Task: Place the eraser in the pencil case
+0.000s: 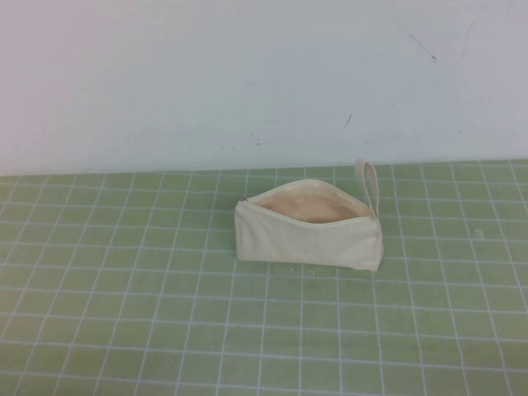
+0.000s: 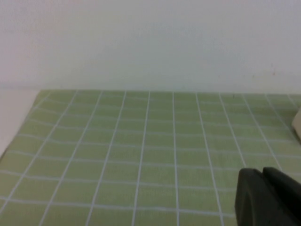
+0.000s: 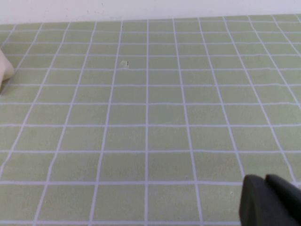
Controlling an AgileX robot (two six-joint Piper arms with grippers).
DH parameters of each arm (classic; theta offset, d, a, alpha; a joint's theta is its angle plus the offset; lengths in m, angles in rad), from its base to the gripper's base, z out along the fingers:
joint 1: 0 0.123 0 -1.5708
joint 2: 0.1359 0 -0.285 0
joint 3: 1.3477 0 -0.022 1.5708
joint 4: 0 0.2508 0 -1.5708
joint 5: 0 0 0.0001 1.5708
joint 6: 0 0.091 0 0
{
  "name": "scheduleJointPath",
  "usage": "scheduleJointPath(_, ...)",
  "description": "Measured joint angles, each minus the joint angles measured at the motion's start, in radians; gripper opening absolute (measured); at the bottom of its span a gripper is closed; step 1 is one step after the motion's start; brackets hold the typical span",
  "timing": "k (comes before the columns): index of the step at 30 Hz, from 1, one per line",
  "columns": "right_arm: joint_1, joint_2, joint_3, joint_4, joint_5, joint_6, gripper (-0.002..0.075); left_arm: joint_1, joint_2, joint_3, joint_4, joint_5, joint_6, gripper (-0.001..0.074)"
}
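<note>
The cream-white pencil case (image 1: pixel 307 235) lies on the green grid mat in the middle of the high view, unzipped, with its beige lining showing and its loop strap (image 1: pixel 367 176) at its right end. An edge of it shows in the left wrist view (image 2: pixel 297 123) and in the right wrist view (image 3: pixel 4 69). The eraser is not in view. Neither arm shows in the high view. My left gripper (image 2: pixel 262 175) is shut and empty above bare mat. My right gripper (image 3: pixel 265 181) is shut and empty above bare mat.
The green grid mat (image 1: pixel 124 289) covers the table. A white wall (image 1: pixel 247 74) stands behind it. The mat's left edge (image 2: pixel 21 120) shows in the left wrist view, with pale table beyond it.
</note>
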State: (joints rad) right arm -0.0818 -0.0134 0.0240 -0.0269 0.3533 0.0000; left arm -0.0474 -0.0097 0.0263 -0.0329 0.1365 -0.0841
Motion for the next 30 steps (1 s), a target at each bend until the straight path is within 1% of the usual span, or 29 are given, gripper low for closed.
scheduleJointPath(7,0.000,0.000,0.000,0.000,0.000,0.000,0.0000,0.000,0.000,0.000,-0.006,0.174,0.000,-0.0001)
scheduleJointPath(30,0.000,0.000,0.000,0.000,0.000,0.000,0.0000,0.000,0.000,-0.006,-0.012,0.196,0.007,-0.0001)
